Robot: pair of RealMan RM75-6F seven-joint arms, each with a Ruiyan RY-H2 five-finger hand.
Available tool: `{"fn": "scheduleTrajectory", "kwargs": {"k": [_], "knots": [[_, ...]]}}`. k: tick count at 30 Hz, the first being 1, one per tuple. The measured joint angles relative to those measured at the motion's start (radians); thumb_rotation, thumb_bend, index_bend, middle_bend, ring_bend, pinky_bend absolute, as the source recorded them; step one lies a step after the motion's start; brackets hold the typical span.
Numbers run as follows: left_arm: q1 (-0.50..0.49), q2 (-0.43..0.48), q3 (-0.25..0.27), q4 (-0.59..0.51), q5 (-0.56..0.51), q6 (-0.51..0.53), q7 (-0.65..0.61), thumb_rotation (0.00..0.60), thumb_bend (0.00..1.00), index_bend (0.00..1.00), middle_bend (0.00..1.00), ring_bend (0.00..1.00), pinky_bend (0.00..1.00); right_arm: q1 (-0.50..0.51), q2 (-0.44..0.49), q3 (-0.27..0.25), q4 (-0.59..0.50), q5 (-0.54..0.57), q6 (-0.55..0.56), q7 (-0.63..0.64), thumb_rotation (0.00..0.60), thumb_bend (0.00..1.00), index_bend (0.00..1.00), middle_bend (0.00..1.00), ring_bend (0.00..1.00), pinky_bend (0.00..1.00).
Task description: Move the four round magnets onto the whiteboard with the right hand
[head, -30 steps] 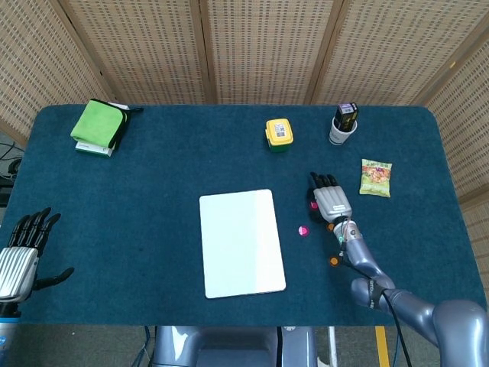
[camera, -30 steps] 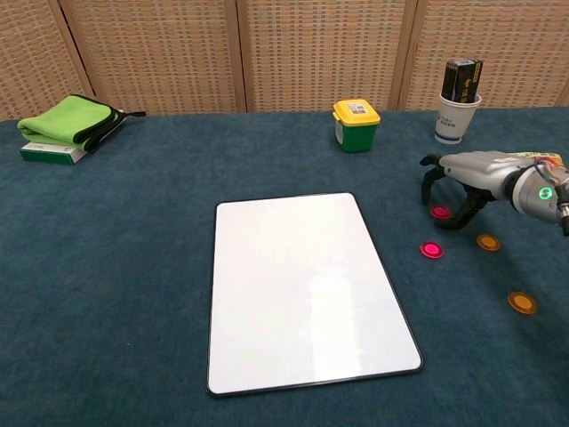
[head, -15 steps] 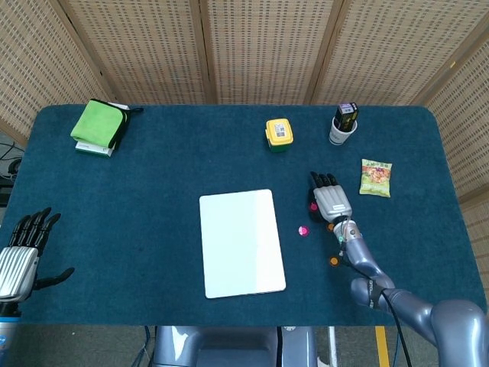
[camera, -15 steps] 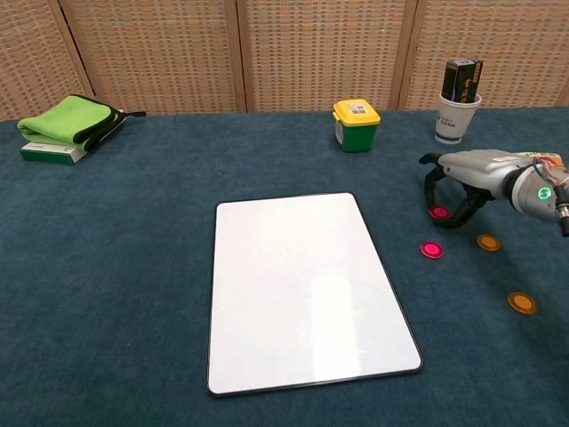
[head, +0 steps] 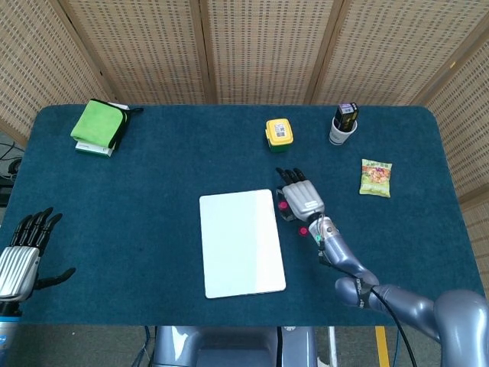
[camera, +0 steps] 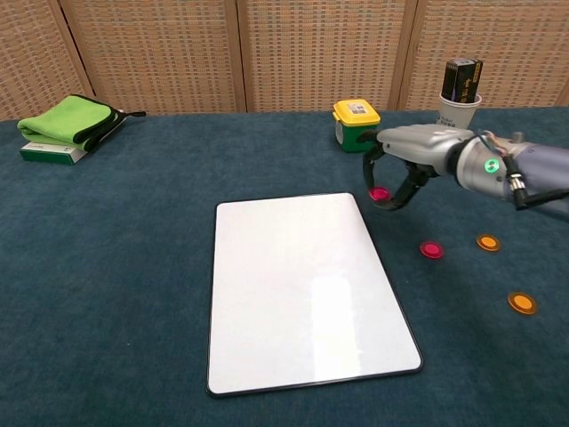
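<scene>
head view overhead, chest view low, sharing whiteboard (head: 241,242)

The right robot hand (camera: 397,165) has a silver-grey metal back and black fingers (head: 289,175). A small label sits on the back of it in the head view. At the wrist there is a round green light (camera: 489,164), and a thin black cable (camera: 520,190) runs beside the smooth grey arm (head: 412,305). The left robot hand (head: 21,256) has the same build: a ribbed silver back and black fingers.
</scene>
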State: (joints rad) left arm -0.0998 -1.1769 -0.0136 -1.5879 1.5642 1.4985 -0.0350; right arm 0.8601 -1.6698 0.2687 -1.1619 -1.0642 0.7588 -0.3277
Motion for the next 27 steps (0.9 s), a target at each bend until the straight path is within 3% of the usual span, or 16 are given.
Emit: {"fn": "scheduleTrajectory", "kwargs": {"k": [7, 14, 16, 18, 21, 27], "knots": [[0.002, 0.002, 0.000, 0.000, -0.001, 0.003, -0.005, 0.600, 0.00, 0.00, 0.00, 0.00, 0.00, 0.091, -0.062, 0.020, -0.011, 0.105, -0.005, -0.147, 0.600, 0.40, 0.63, 0.01, 0.00, 0.00], [0.002, 0.004, 0.000, 0.001, -0.001, 0.004, -0.014, 0.600, 0.00, 0.00, 0.00, 0.00, 0.00, 0.129, -0.116, 0.004, 0.032, 0.187, -0.006, -0.224, 0.600, 0.40, 0.62, 0.01, 0.00, 0.00], [0.002, 0.004, 0.000, 0.001, -0.001, 0.003, -0.015, 0.600, 0.00, 0.00, 0.00, 0.00, 0.00, 0.133, -0.123, -0.005, 0.037, 0.200, -0.004, -0.239, 0.600, 0.36, 0.56, 0.00, 0.00, 0.00], [0.002, 0.004, 0.000, 0.001, 0.001, 0.004, -0.017, 0.600, 0.00, 0.00, 0.00, 0.00, 0.00, 0.134, -0.126, -0.008, 0.039, 0.209, -0.003, -0.244, 0.600, 0.26, 0.42, 0.00, 0.00, 0.00], [0.002, 0.005, 0.001, 0.001, 0.001, 0.004, -0.018, 0.600, 0.00, 0.00, 0.00, 0.00, 0.00, 0.136, -0.129, -0.015, 0.037, 0.215, 0.000, -0.248, 0.600, 0.21, 0.29, 0.00, 0.00, 0.00], [0.002, 0.005, 0.000, 0.000, 0.000, 0.004, -0.020, 0.600, 0.00, 0.00, 0.00, 0.00, 0.00, 0.135, -0.131, -0.020, 0.034, 0.205, 0.024, -0.243, 0.600, 0.21, 0.27, 0.00, 0.00, 0.00]]}}
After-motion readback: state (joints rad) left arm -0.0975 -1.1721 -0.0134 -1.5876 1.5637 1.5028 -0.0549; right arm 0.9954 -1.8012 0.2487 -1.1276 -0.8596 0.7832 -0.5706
